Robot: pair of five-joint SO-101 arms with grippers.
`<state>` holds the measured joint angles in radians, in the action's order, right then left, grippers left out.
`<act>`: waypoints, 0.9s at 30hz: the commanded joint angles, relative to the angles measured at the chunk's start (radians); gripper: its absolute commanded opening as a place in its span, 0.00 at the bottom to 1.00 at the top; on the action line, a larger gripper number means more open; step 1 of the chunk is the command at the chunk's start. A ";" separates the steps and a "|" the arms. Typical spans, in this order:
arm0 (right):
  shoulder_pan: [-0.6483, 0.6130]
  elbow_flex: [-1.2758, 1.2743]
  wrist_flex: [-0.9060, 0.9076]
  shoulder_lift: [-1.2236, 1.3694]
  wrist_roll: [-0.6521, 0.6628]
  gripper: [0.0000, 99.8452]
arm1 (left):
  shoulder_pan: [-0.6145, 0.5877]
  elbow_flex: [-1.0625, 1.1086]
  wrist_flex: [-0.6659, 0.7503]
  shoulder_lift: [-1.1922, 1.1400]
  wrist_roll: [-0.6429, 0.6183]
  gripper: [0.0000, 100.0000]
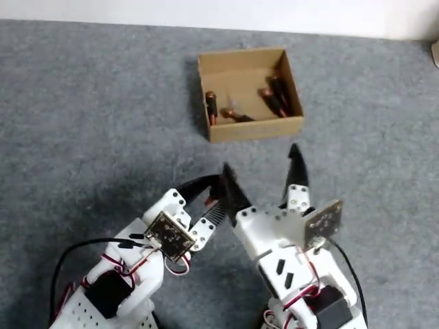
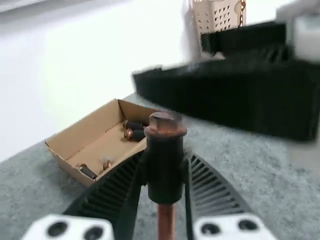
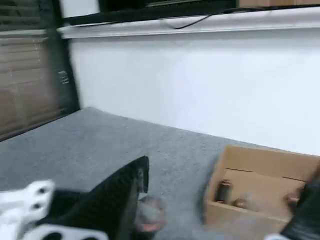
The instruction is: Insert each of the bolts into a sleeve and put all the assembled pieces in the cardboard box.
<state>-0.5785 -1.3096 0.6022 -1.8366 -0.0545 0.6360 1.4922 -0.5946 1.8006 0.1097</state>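
The sleeve (image 2: 164, 162) is up off the table, black and upright in the left wrist view. The copper bolt (image 2: 165, 124) runs right through it, hex head sitting on top, bare shank poking out below. The left gripper (image 2: 164, 187) has it, one ribbed black finger pressed against each side of the sleeve, clamped tight.

From the high view, that grip sits in front of the cardboard box (image 1: 254, 128), short of its near wall, with a sliver of orange showing between the fingers. Right alongside, the right gripper (image 1: 260, 159) is spread wide with nothing in it. One of its fingers (image 1: 232, 186) lies just beside the left gripper's tip, and the other points toward the box's near right corner. In the left wrist view, that near finger crosses as a black bar just beyond the bolt head.

Inside the box, assembled pieces (image 1: 276, 96) lie on the floor: a pair at the right side, one by the left wall, one near the front wall. The box and both arms are on the grey table (image 1: 96, 103).
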 commanded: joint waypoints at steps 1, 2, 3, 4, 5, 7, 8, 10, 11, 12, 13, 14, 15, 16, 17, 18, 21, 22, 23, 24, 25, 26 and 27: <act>0.116 0.094 -0.027 0.001 0.012 0.42 | -0.012 -0.035 0.006 0.018 -0.009 0.01; 0.150 0.111 -0.027 0.001 0.012 0.42 | -0.024 -0.039 0.002 0.018 -0.009 0.01; 0.185 0.124 -0.027 0.001 0.012 0.42 | -0.042 -0.045 0.003 0.018 -0.009 0.01; 0.217 0.124 -0.012 0.002 0.012 0.42 | -0.068 -0.059 0.011 0.018 -0.006 0.01; 0.240 0.116 0.018 0.002 0.009 0.42 | -0.099 -0.090 0.018 0.015 -0.006 0.01; 0.274 0.102 0.082 0.001 0.009 0.42 | -0.156 -0.173 0.021 -0.022 -0.006 0.01; 0.288 0.096 0.113 0.001 0.009 0.42 | -0.174 -0.228 0.021 -0.064 -0.006 0.01; 0.302 0.067 0.173 0.001 0.008 0.42 | -0.199 -0.348 0.023 -0.203 -0.006 0.01; 0.302 0.042 0.193 0.001 0.008 0.42 | -0.206 -0.412 0.023 -0.302 -0.005 0.01; 0.302 0.010 0.206 0.001 0.006 0.42 | -0.214 -0.490 0.025 -0.424 -0.003 0.01; 0.302 -0.025 0.209 0.001 0.006 0.42 | -0.222 -0.567 0.031 -0.535 0.009 0.01; 0.302 -0.070 0.208 0.001 0.006 0.42 | -0.232 -0.659 0.037 -0.661 0.025 0.01; 0.302 -0.116 0.202 0.001 0.006 0.42 | -0.254 -0.765 0.032 -0.794 0.032 0.01; 0.300 -0.165 0.182 0.001 0.006 0.42 | -0.280 -0.880 0.031 -0.911 0.034 0.01; 0.300 -0.216 0.153 0.001 0.006 0.42 | -0.306 -1.001 0.023 -1.032 0.034 0.01; 0.302 -0.260 0.111 0.001 0.009 0.42 | -0.329 -1.122 -0.008 -1.145 0.032 0.01; 0.321 -0.360 -0.004 0.001 0.012 0.42 | -0.367 -1.481 -0.127 -1.446 0.025 0.01; 0.334 -0.381 -0.033 0.001 0.012 0.42 | -0.372 -1.587 -0.163 -1.535 0.006 0.01; 0.344 -0.400 -0.058 0.001 0.012 0.42 | -0.381 -1.690 -0.196 -1.620 -0.011 0.01; 0.352 -0.412 -0.076 0.001 0.012 0.42 | -0.387 -1.790 -0.232 -1.701 -0.020 0.01; 0.357 -0.420 -0.088 0.001 0.012 0.42 | -0.392 -1.879 -0.267 -1.781 -0.021 0.01; 0.357 -0.424 -0.090 0.001 0.012 0.42 | -0.395 -1.962 -0.295 -1.856 -0.021 0.01; 0.357 -0.423 -0.090 0.001 0.012 0.42 | -0.401 -2.032 -0.316 -1.931 -0.021 0.01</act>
<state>-0.2394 -1.6671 0.5562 -1.8305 -0.0545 0.2585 -0.2018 -0.8615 0.0713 0.0974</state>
